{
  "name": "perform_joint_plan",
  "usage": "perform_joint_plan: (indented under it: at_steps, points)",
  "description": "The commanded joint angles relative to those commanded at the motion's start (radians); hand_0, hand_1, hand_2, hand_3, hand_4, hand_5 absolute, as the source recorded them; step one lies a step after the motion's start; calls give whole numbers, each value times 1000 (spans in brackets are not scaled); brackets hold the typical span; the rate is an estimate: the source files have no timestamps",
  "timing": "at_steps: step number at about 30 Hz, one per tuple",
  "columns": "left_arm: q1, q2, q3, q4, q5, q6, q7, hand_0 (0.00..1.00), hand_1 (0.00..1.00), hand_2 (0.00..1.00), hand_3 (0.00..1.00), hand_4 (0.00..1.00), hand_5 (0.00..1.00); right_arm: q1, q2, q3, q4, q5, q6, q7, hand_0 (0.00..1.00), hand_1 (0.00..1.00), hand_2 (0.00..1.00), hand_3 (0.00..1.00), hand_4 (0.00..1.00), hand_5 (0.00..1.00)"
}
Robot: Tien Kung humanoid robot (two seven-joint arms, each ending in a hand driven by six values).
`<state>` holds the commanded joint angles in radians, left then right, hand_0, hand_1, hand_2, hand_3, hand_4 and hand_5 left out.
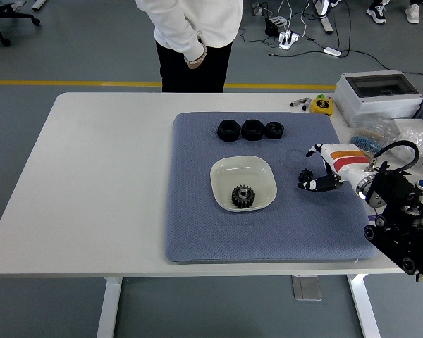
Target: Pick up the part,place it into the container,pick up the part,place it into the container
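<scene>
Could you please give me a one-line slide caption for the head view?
Gear lies in the white bowl on the blue mat; right hand hovers beside it.

Person (194, 35) cut off above chest, right arm (402, 225) cropped at frame edge

A blue-grey mat (197, 232) covers the right half of the white table (92, 176). At the table's far right corner sit a grey box (381, 95), clear plastic bags (409, 141) and a yellow tape measure (323, 105). A person (194, 35) stands at the far edge.
</scene>
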<state>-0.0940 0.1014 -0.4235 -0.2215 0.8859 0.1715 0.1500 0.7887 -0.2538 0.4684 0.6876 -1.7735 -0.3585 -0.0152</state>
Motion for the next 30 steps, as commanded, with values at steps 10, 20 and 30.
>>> perform_joint_plan:
  at_steps: [10, 20, 30]
  points:
    - [-1, 1, -2, -1, 6, -3, 2, 695, 709, 743, 648, 671, 652, 9, 32, -46, -51, 67, -53, 5, 2, 16, 126, 550, 955, 379]
    - [-3, -2, -12, -2, 25, -4, 6, 693, 710, 744, 645, 669, 655, -1, 37, -67, -81, 125, -107, 21, 2, 2, 102, 554, 905, 381]
    - [-6, -3, -16, -4, 37, -6, 8, 693, 711, 744, 646, 670, 655, 2, 47, -93, -102, 193, -116, 27, 2, 2, 102, 554, 905, 400]
